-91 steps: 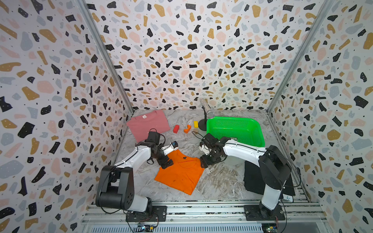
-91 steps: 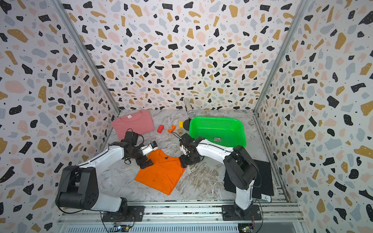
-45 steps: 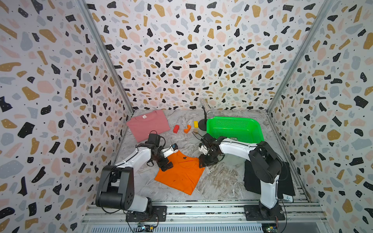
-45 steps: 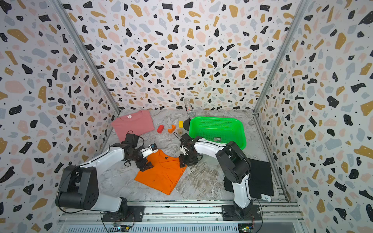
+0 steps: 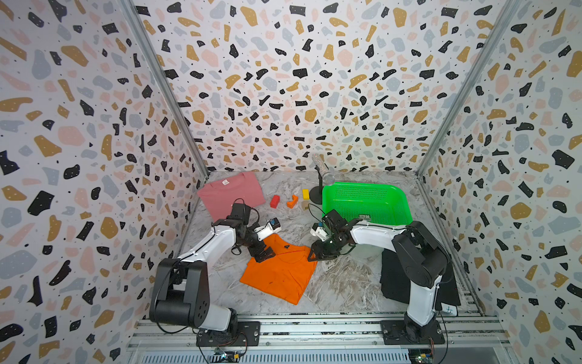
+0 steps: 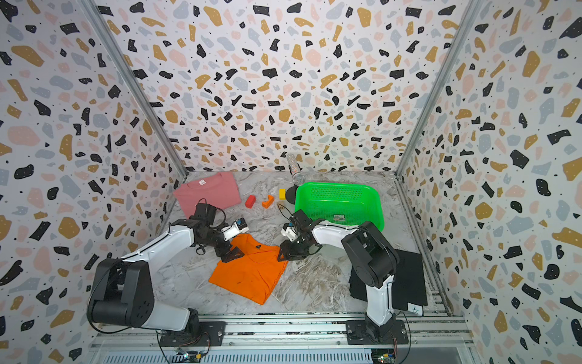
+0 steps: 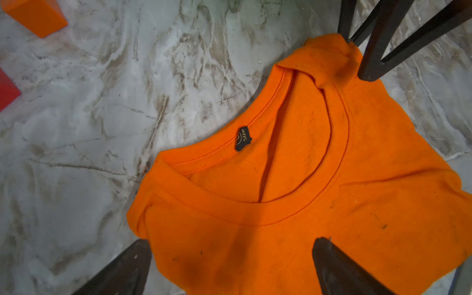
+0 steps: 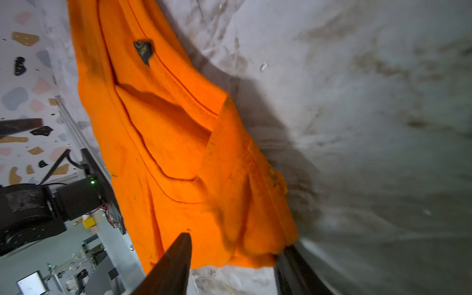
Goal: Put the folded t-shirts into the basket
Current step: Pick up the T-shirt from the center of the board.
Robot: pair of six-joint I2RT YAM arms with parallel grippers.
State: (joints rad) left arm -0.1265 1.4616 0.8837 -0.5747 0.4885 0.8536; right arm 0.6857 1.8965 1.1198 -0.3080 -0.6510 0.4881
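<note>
**Both grippers are straddling the collar-end corners of the orange t-shirt**

The orange t-shirt [image 5: 280, 274] is lying folded on the marble table [image 5: 340, 283], outside the basket, with its collar end lying between the two grippers. The left gripper [image 5: 264, 254] is hovering over one collar-end corner, and its fingers [image 7: 332, 258] are standing spread wide. One is sitting over the cloth and one just past the cloth's edge, above the bare table, and neither is pinching anything. The right gripper [image 5: 318, 253] is sitting at the opposite collar-end corner. In the right wrist view its fingers [image 8: 176, 258] are standing partly apart with the bunched, slightly rucked corner between them. Whether they are actually pinching the cloth cannot be told.

The green basket [image 5: 362, 192] is sitting beyond the right fingers, near the right arm's wrist, with no shirt in it. The pink t-shirt [image 5: 231, 193] is lying flat beyond the left fingers, at the table's far corner. The black t-shirt [image 6: 411, 277] is lying well behind the right fingers, beside that arm's base. A red block [image 5: 275, 201], an orange block [image 5: 292, 201] and a yellow block [image 5: 305, 193] are resting past both pairs of fingers, between the pink shirt and the basket.
</note>
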